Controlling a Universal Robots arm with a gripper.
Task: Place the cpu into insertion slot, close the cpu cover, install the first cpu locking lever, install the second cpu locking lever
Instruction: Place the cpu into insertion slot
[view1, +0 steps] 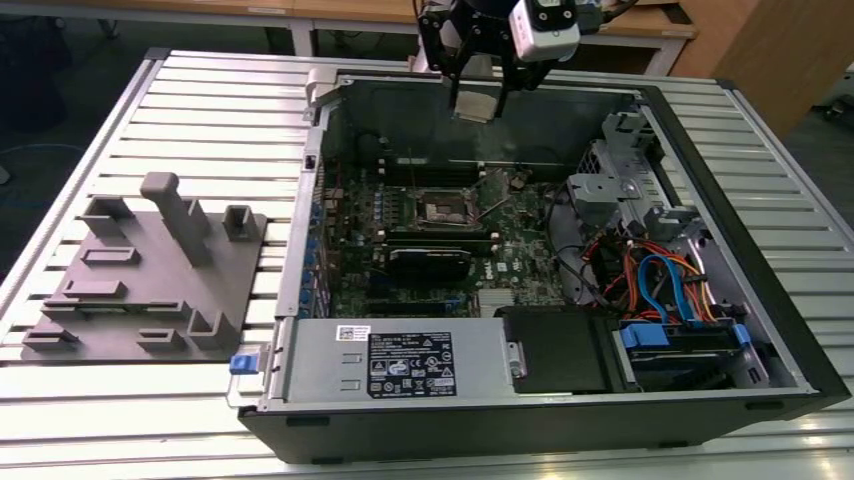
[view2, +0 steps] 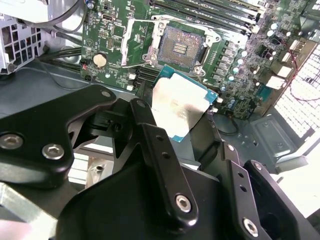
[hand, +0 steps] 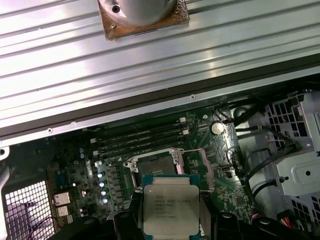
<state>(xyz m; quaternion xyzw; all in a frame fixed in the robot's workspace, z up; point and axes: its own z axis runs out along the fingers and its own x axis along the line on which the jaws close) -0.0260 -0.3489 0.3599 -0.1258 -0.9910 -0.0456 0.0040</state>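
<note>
One thing first: where is the cpu?

Pinched in the gripper. In the second wrist view two black fingers press on opposite edges of the chip. Its dull silver top faces the camera, with a green rim around it.

Is it in the insertion slot?

No. The slot lies apart from it on the green motherboard. Its dark centre is bare, a field of contacts shows there, and silvery metal edges it.

How does it look from outside?

In the exterior view the gripper hangs over the far part of the open computer case. The cpu is a pale square at its tip, clear of the board. The insertion slot sits near the middle of the board.

And the first wrist view?

The cpu shows its printed metal face between two dark fingers. The insertion slot lies just past it. Long black memory slots run beside the slot, and a round coin cell sits near them.

What else stands around?

A grey moulded fixture rests on the slatted metal table, at the exterior view's left of the case. Inside the case, a labelled power supply lies along the near wall. Orange and blue cables bunch at the exterior view's right.
</note>
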